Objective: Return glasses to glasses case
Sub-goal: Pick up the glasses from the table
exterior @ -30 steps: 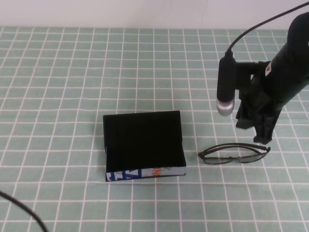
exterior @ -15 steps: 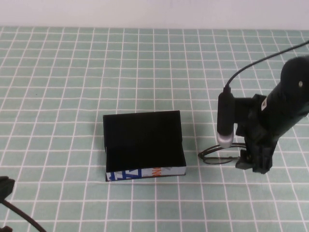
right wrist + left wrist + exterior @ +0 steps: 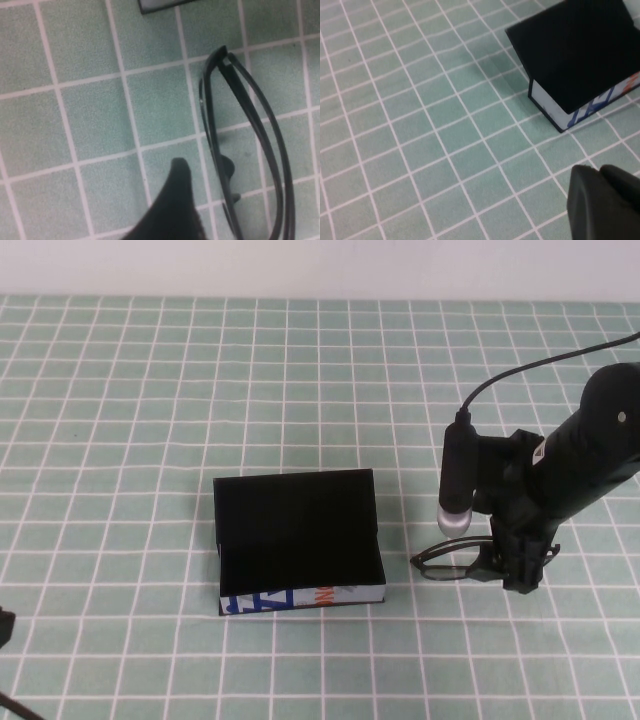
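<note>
The glasses (image 3: pixel 452 564) lie flat on the green squared table (image 3: pixel 150 390), a little way to the right of the case (image 3: pixel 297 540). The case sits open and has nothing in it. A second ago the right gripper (image 3: pixel 515 565) hung above the glasses. Now it has come down right over their middle. One finger (image 3: pixel 175 200) is just beside the frame, but it has not pinched yet. It looks ready to grab them. The left gripper (image 3: pixel 605 202) waits high near the table's near left edge; it is shut.
</note>
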You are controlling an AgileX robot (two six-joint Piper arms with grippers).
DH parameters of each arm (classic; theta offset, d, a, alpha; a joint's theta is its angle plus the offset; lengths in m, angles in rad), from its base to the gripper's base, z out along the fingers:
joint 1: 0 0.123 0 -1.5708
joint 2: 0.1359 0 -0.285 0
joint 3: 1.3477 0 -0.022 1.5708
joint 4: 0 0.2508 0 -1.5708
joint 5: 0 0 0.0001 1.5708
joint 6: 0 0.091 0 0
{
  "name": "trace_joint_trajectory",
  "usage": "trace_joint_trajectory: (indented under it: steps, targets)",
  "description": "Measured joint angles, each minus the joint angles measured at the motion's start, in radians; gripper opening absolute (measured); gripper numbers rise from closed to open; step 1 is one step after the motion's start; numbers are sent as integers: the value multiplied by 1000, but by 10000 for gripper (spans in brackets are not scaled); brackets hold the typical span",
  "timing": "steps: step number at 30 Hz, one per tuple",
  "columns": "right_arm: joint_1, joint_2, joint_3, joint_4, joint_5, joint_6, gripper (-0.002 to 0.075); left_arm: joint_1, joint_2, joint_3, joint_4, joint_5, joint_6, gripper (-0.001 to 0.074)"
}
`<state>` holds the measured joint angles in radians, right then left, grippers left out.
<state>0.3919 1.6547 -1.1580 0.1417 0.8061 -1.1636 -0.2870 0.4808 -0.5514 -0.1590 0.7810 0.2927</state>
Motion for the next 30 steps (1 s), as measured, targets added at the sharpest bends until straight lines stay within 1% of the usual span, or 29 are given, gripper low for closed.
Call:
trace_joint_trajectory:
  steps: [17,30]
  targets:
    - [0,78,0,-121,-36,-6,577,0,-18,0,2,2,0,-2]
    - [0,143,0,-127,-69,-6,578,0,-18,0,2,2,2,-2]
